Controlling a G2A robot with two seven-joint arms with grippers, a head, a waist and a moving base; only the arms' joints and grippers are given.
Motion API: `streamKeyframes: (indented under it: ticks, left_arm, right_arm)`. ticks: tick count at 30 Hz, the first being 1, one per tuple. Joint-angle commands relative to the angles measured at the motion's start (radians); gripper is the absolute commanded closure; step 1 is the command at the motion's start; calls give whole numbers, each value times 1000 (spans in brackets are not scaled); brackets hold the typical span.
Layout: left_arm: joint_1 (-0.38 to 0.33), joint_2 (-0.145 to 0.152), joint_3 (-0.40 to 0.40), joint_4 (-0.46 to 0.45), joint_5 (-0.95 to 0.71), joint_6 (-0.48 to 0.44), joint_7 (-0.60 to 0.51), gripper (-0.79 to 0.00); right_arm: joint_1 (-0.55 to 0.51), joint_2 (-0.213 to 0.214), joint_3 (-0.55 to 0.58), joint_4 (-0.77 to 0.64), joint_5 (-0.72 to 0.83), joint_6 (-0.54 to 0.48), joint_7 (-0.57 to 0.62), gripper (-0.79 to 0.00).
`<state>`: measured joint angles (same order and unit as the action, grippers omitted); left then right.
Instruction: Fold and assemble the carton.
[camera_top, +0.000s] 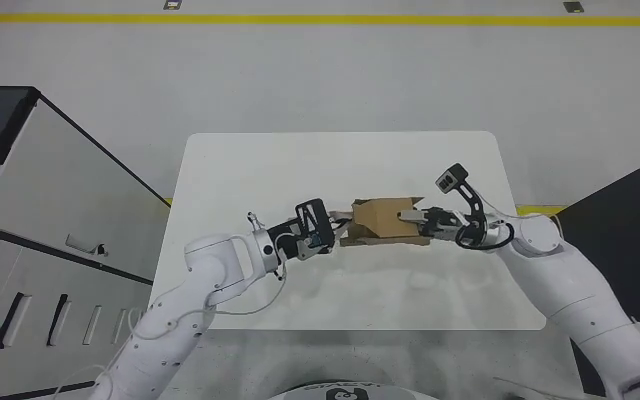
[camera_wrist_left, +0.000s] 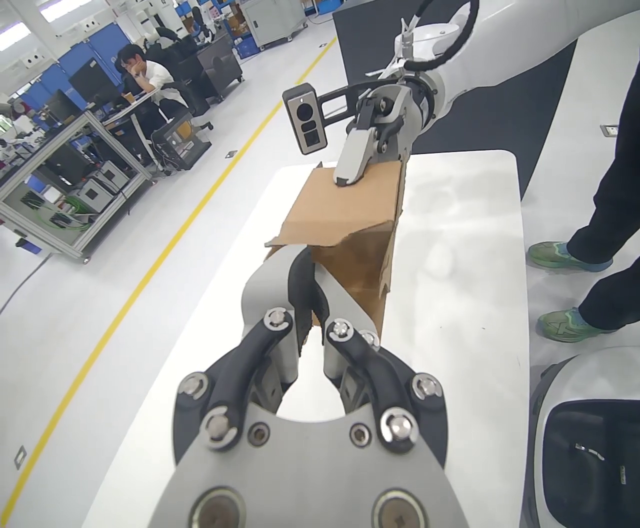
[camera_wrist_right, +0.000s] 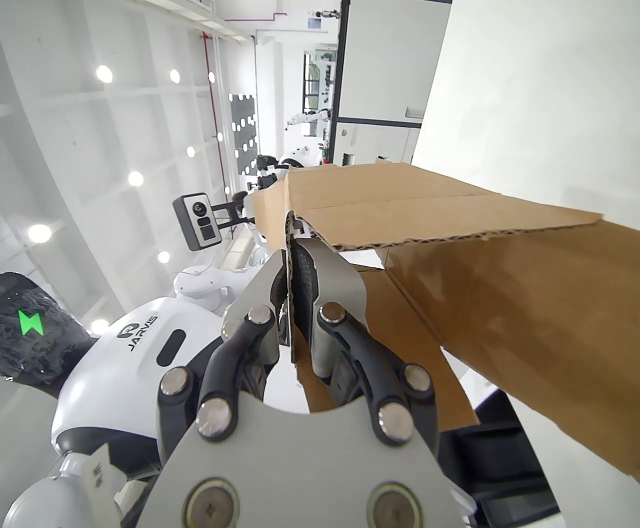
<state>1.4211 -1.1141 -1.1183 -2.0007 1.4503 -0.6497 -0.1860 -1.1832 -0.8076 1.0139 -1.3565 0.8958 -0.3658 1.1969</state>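
A brown cardboard carton (camera_top: 385, 222) lies partly erected in the middle of the white table (camera_top: 300, 170), held between both arms. My left gripper (camera_top: 325, 232) is at its near-left end, shut on an end flap; in the left wrist view the fingers (camera_wrist_left: 272, 290) pinch cardboard just under the carton (camera_wrist_left: 345, 210). My right gripper (camera_top: 418, 215) is at the opposite end, shut on a panel edge. In the right wrist view its fingers (camera_wrist_right: 340, 285) clamp the corrugated edge of the carton (camera_wrist_right: 500, 280). The left wrist view shows the right gripper (camera_wrist_left: 350, 175) on the carton's far top edge.
A grey cabinet (camera_top: 60, 180) stands off the table's left side and a dark panel (camera_top: 610, 210) off its right. Bare table surface (camera_wrist_left: 460, 250) lies around the carton on all sides.
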Motion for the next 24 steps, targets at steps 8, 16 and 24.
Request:
streamKeyframes:
  ticks: [8, 16, 24]
  left_arm:
    - [3, 0, 23, 13, -8, -9, 4, 0]
    - [-8, 1, 40, 20, -8, -26, 9, 0]
    - [-18, 3, 50, 29, -17, -46, -7, 0]
  right_arm:
    - [-13, -17, 14, 9, 62, 6, 28, 0]
    - [-7, -32, 21, 17, 57, 24, 15, 0]
    - [2, -46, 30, 23, 47, 62, -18, 0]
